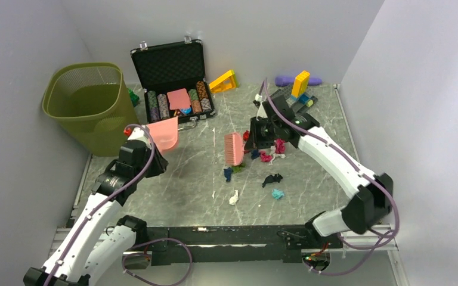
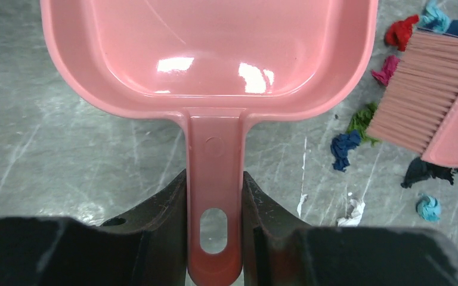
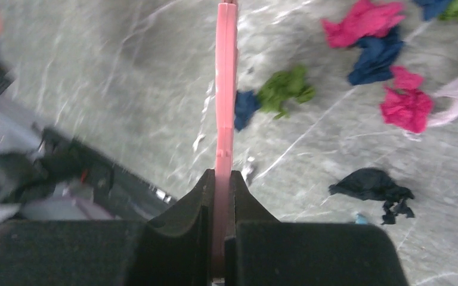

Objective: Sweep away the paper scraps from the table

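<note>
Any marking on the striped chips in the open black hard case (image 1: 173, 80) is too small to read. The left arm rises from its base at the near left corner and reaches forward, and the left gripper (image 1: 149, 142) (image 2: 214, 196) is clamped on the flat handle of a glossy pink plastic dustpan (image 1: 164, 133) (image 2: 209, 53), whose hollow faces the wrist camera. The pan is held above the left side of the grey-green marble-patterned table (image 1: 179, 190), near the olive mesh wastebasket (image 1: 86, 107) and well apart from the litter. The right arm bends at an elbow by the near right edge and stretches forward and leftward to mid-table. The right gripper (image 1: 256, 134) (image 3: 220, 185) is squeezed tight on the thin handle of a pink hand brush (image 1: 234, 149) (image 2: 429, 107) (image 3: 225, 89). Whether its bristles touch the surface cannot be told. The crumpled paper scraps (image 1: 268, 156) (image 2: 346, 149) (image 3: 405, 107) lie on the table's middle right: green and dark blue wads just beside the bristles, red and pink ones near the right gripper, and black, teal and white ones nearer the arm bases.
</note>
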Controlling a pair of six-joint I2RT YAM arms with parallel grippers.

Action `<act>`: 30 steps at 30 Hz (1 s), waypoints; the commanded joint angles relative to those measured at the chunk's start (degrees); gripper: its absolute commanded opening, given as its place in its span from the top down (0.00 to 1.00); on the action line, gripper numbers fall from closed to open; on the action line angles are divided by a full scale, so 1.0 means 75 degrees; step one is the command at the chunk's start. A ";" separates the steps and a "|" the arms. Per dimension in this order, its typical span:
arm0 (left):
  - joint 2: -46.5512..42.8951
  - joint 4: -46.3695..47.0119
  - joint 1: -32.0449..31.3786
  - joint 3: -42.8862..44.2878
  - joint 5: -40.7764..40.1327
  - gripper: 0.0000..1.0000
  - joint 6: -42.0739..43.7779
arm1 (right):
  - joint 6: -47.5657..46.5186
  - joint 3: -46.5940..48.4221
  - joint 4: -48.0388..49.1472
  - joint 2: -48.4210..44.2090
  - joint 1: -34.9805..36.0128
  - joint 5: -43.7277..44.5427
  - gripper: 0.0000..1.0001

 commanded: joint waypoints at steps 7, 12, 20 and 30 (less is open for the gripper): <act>0.0176 0.0874 -0.0505 -0.0292 0.0316 0.92 -0.0031 | -0.1318 -0.0921 -0.0195 -0.1234 0.1490 -0.2091 1.00; 0.0167 0.1054 -0.0525 -0.0353 0.0456 0.92 -0.0094 | -0.1143 -0.1035 -0.0735 -0.0452 0.2775 -0.0940 1.00; 0.0143 0.1038 -0.0549 -0.0509 0.0535 0.92 -0.0121 | -0.0698 0.0026 -0.2350 0.0845 0.2452 0.2532 1.00; 0.0251 0.1538 -0.0736 -0.0913 0.0928 0.92 -0.0314 | -0.0773 0.1244 -0.2686 -0.0174 0.1327 0.3580 1.00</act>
